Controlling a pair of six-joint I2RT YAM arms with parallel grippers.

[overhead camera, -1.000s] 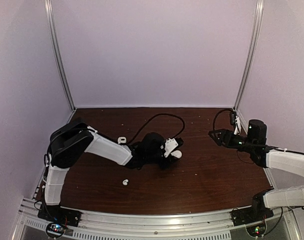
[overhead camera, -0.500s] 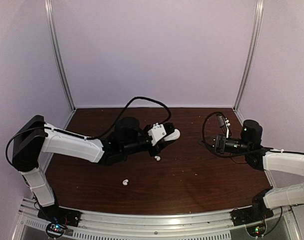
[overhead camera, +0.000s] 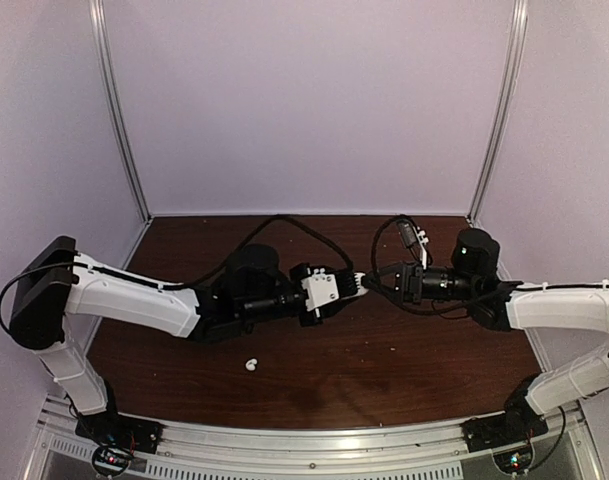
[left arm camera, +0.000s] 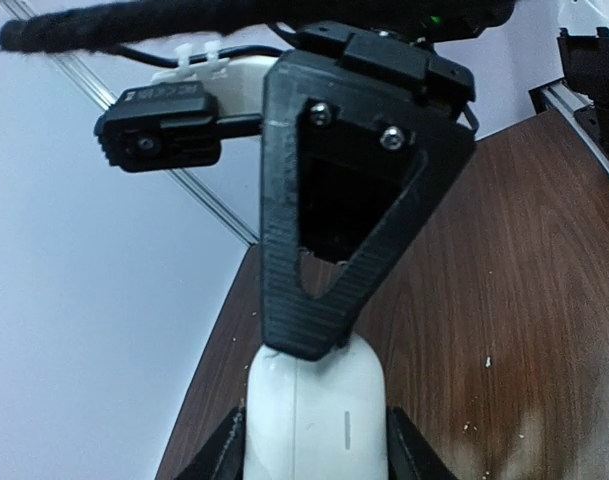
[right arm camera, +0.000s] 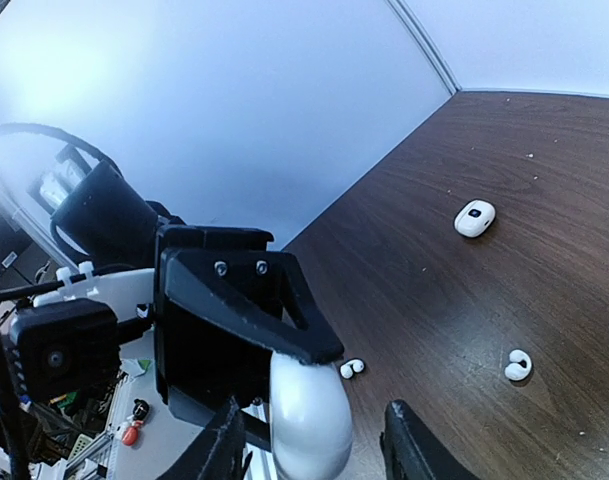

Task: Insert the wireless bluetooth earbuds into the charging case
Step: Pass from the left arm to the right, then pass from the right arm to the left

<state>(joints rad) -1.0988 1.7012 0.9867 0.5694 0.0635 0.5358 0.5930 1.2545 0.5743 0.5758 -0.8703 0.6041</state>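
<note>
No text, brand, number or sign can be read in any view; the only marking noted, a short line of white print on the black camera module (left arm camera: 160, 128) in the left wrist view, is too blurred to read.

A white charging case (left arm camera: 317, 420) stands upright at the bottom middle, a thin vertical mark on its face; the left gripper (left arm camera: 319, 455) clasps it, a dark finger (left arm camera: 227, 452) pressed against either side of the case; straight above the case the right gripper (left arm camera: 306, 342) comes down, its black triangular finger (left arm camera: 282, 220) overlapping the case's top end; up and left of the case sits a small black module (left arm camera: 159, 130); right of the case lies the brown table (left arm camera: 524, 300), speckled pale; left of the case, a pale wall (left arm camera: 84, 320).
</note>
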